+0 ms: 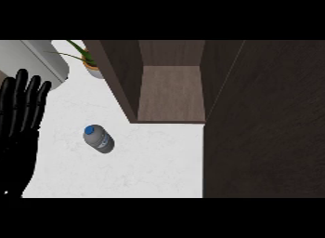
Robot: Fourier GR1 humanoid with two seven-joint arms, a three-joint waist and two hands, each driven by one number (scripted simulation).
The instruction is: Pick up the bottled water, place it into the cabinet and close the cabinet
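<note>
Resting at the left edge of the head view, the left hand (14,125) stands with its fingers straight and upright, spread a little apart, holding nothing and touching nothing; it reads as parked rather than at work. No right hand shows anywhere. The bottled water (98,138) stands on the white marble counter (145,172), seen almost from above, so that its blue cap faces the viewer and its clear body with a pale label trails toward lower right; it looks upright or nearly so, though the steep view makes any tilt hard to judge. It sits near the left hand yet apart from it, and just ahead of the open cabinet (169,93), whose wooden shelf lies bare between two dark side walls. That placement makes sense for the job: the bottle has open counter all round it, so a hand can close on its sides without brushing anything, and the shelf opening is a short carry away, up and to the right. The cabinet door (275,121) appears to be the large dark panel filling the right of the view, swung out toward the robot, which would leave the opening free now and put the door in reach for shutting later. A small potted plant (90,62) stands at the back beside the cabinet's left wall, next to a pale grey appliance (35,58). By my reading the task has not begun: grasping the bottle comes first.
</note>
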